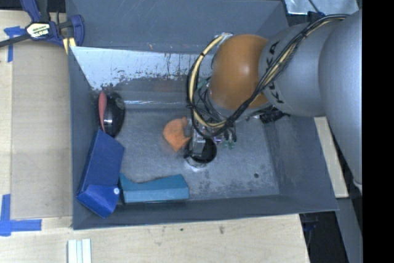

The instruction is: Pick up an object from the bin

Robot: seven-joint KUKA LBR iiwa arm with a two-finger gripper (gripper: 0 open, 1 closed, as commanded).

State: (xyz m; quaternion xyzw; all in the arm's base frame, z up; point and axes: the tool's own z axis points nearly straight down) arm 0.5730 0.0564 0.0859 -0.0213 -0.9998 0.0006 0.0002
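Observation:
My gripper (200,152) is down near the bin floor at the middle, its body seen end-on under the wrist. An orange rounded lump (175,133) lies right beside it on its left, touching or nearly touching it. Whether anything sits between the fingers is hidden by the wrist. A light blue flat block (155,188) lies on the floor in front of the gripper, toward the near wall.
A dark blue box-like thing (101,173) leans in the near left corner. A black and red oval object (111,113) lies by the left wall. The arm with its orange cover and cables fills the bin's right half.

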